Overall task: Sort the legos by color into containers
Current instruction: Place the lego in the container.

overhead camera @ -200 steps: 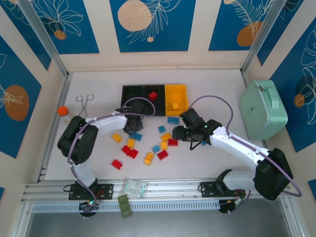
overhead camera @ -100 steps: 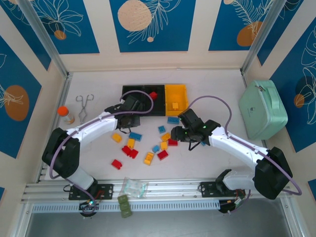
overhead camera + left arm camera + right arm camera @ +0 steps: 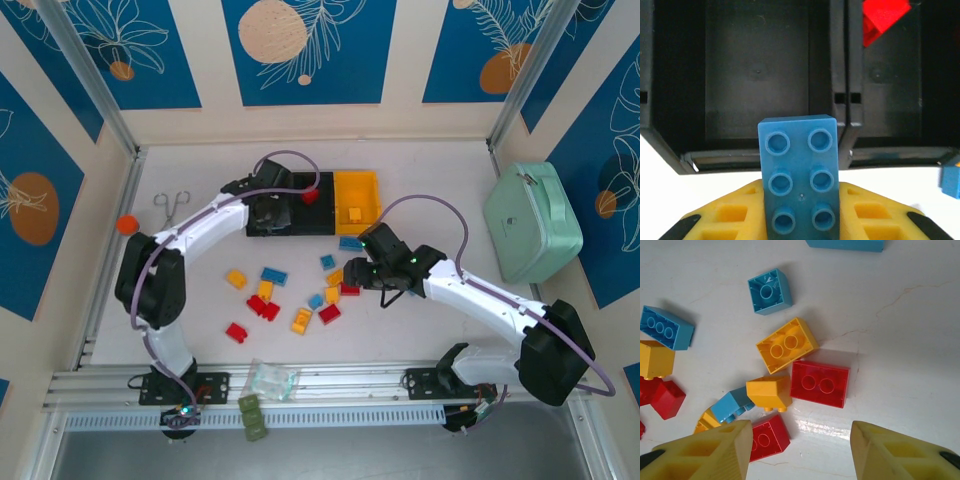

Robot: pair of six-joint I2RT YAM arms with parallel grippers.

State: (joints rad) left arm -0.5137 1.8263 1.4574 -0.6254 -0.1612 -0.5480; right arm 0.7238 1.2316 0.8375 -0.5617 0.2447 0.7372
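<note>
On the white table (image 3: pixel 440 190), three joined containers (image 3: pixel 362 190) lie at the far side. My left claw (image 3: pixel 799 212) hangs at the near rim of the leftmost black bin (image 3: pixel 757 75), pinching a blue lego (image 3: pixel 799 165); my right claw (image 3: pixel 801 447) is spread above loose red, yellow and blue legos (image 3: pixel 820 383)

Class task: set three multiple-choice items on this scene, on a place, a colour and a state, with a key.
1. The binned red brick lies in: A left black bin; B middle black bin; C yellow bin.
2. The held brick in the left jaws is: A red; B yellow; C blue.
3. The right jaws are: A open above loose bricks; B shut on a red brick; C shut empty.
Key: B, its black bin adjoins the yellow bin; C, blue studs show between the jaws; A, a wide empty gap.
</note>
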